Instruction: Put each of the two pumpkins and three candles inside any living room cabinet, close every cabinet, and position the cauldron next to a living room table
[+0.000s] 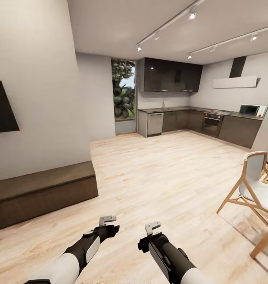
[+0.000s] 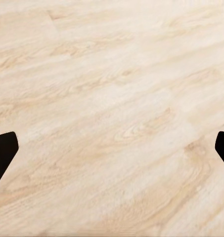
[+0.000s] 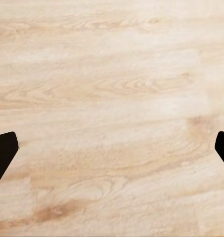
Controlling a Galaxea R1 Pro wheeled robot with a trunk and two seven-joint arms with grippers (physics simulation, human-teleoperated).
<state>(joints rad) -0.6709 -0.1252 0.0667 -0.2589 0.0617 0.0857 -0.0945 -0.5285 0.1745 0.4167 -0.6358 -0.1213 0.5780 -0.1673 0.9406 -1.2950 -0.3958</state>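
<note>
On the far left a black TV [image 1: 3,107] hangs on the wall. Under it sits the long, low, dark brown cabinet [image 1: 43,193], and the drawer fronts that can be seen look shut. Nothing sits on its top.

The light wood floor [image 1: 157,177] stretches to the grey kitchen [image 1: 197,118] at the back. No pumpkins, candles or cauldron are around here, so the job looks barely started, or the robot is on its way to find them.

The left gripper [image 1: 107,220] hangs low over the floor, spread wide and holding nothing. The right gripper [image 1: 153,227] beside it is wide and holding nothing too.

On the right stands a white chair [image 1: 254,185] with wooden legs.
</note>
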